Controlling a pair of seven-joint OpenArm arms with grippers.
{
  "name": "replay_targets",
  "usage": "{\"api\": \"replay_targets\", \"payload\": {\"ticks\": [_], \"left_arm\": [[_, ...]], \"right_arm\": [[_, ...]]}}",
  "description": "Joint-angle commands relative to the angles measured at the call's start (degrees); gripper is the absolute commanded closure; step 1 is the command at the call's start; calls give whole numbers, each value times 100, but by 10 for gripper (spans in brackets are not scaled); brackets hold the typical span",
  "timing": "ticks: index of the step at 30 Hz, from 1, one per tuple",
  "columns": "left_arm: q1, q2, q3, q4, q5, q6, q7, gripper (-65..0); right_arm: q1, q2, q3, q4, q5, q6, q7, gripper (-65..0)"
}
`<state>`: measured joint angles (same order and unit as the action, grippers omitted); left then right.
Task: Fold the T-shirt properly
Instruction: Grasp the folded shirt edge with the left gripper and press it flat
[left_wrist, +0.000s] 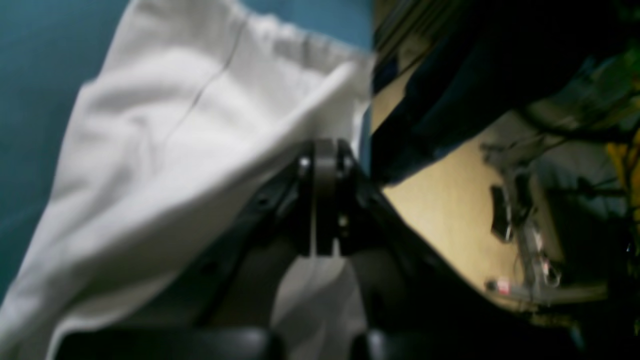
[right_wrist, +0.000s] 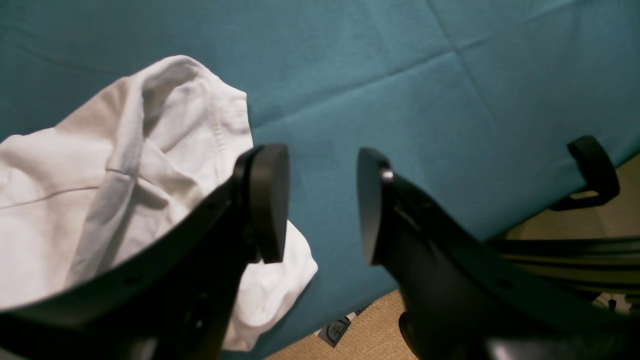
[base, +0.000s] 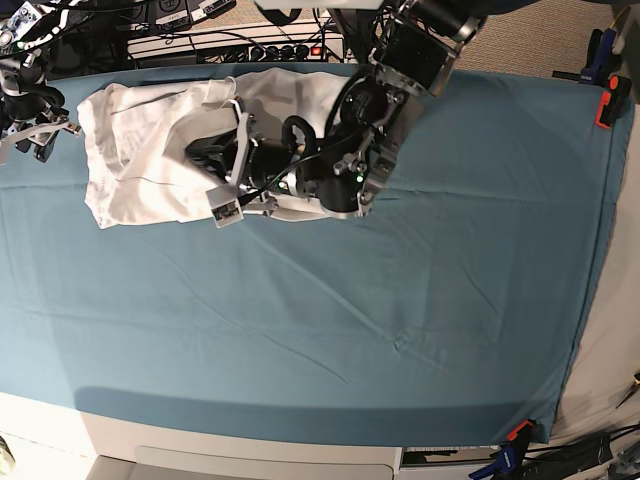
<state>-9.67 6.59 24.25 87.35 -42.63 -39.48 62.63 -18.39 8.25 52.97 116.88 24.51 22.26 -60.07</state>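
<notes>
Teal cloth (base: 400, 300) covering the tabletop from edge to edge, cables and power strips crowding the far side at 12 o'clock. White T-shirt (base: 150, 150) bunched and wrinkled at about 10 o'clock on the cloth, nowhere near flat, so probably early in the fold.

Left gripper (left_wrist: 320, 200) pressed together, pinching a fold of the T-shirt, white fabric draping away toward 9 o'clock in the left wrist view and a strip of it showing below the jaws. Right gripper (right_wrist: 322, 200) partly open, holding nothing, bare teal between its pads, the shirt's hemmed edge just beside the pad at 9 o'clock in the right wrist view.

For doing this step well: best to keep the pinch firm and lift only enough to draw the cloth taut, not to drag the whole bundle. Sensible to bring the partly open gripper onto a hem or corner before closing, catching a single edge rather than a stacked wad. Worth spreading the shirt flat first, since folding over wrinkles likely gives a crooked result.

Pose, from the base view: left arm (base: 380, 130) reaching in from 12 o'clock, bent down over the shirt's 3 o'clock edge, wrist high above the fabric. Right arm (base: 25, 100) barely visible at the 9 o'clock edge, near the shirt's sleeve side.
</notes>
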Motion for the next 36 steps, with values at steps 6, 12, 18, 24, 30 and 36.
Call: {"api": "replay_targets", "payload": {"ticks": [6, 12, 18, 24, 30, 36], "left_arm": [[-267, -310, -4, 98, -109, -46, 129, 0], [-105, -157, 0, 46, -391, -52, -164, 0], [-160, 201, 0, -494, -42, -52, -968, 0], [-667, 241, 37, -1469, 1373, -52, -2378, 0], [-1119, 241, 37, -2203, 2371, -4, -3276, 0], [-1257, 241, 35, -2302, 2981, 1143, -3547, 0]], "right_arm": [[13, 96, 26, 70, 162, -4, 157, -232], [15, 96, 22, 70, 225, -4, 160, -232], [13, 94, 22, 70, 225, -4, 160, -232], [13, 94, 24, 70, 219, -2, 144, -232], [13, 94, 22, 70, 221, -2, 144, -232], [13, 94, 24, 70, 221, -2, 144, -232]]}}
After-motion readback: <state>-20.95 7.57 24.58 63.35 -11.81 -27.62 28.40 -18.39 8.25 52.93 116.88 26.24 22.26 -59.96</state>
